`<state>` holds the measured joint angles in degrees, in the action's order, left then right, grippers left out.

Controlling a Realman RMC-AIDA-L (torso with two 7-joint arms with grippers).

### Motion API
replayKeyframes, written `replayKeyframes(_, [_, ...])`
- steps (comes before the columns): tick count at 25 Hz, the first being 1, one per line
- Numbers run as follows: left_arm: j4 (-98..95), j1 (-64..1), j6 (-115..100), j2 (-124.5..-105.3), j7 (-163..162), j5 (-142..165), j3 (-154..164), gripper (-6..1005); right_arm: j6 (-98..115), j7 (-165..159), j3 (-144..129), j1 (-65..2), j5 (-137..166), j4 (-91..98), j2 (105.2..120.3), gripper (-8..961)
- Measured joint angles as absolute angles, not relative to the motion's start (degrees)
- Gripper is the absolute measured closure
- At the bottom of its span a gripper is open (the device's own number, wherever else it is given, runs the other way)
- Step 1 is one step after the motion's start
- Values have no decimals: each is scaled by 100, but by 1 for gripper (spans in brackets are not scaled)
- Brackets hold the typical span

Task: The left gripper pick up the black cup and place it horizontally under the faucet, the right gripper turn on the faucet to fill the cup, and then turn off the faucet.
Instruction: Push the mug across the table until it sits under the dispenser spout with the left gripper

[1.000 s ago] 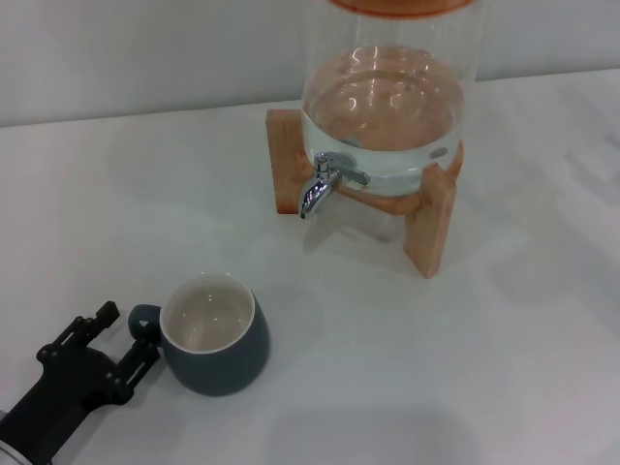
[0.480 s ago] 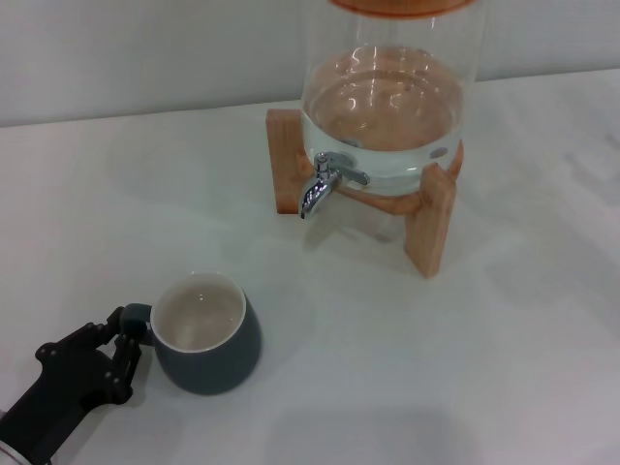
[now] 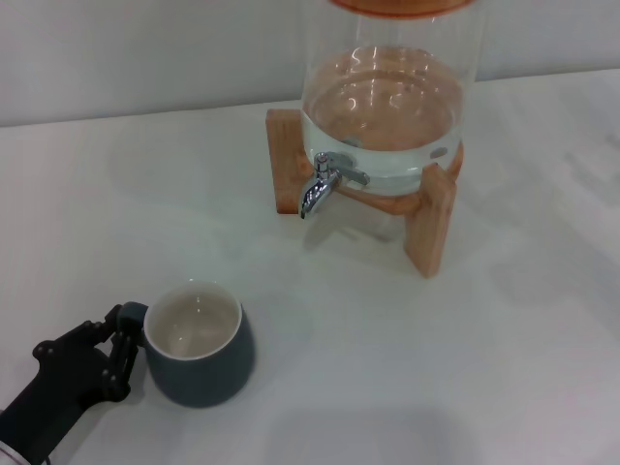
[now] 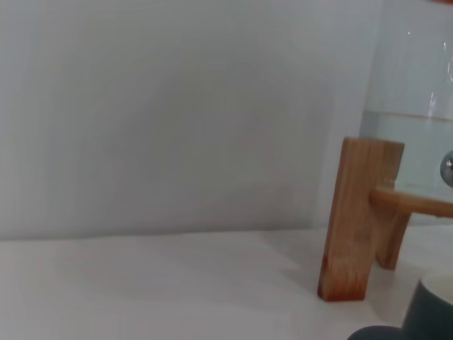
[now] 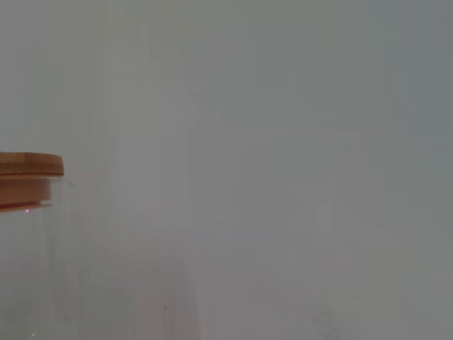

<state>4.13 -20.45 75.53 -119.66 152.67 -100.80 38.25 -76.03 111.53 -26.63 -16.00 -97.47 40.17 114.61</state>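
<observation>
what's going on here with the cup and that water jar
The left gripper is at the handle of the black cup, its fingers closed on the handle, near the front left of the white table. The cup sits upright and looks empty. It is well short of the faucet on the glass jar, which holds water and rests on a wooden stand. No water is running. The right gripper is out of view.

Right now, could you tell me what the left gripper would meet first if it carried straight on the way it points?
The left gripper already has the black cup's handle between its fingers, so it meets the cup's side at once.
</observation>
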Motion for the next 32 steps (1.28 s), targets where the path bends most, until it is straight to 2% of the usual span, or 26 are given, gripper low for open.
replayKeyframes(20, [151,-2381,7689,-11949,15051,-10229,3787,862,-7603,11170,-2663,-1567,-9747,4012,11461,144])
replayKeyframes(32, [135,-2880,7059,-11972,14716,-10231,3781,862,-7670,11174,-2663,-1570,-9747,3995,11470,145])
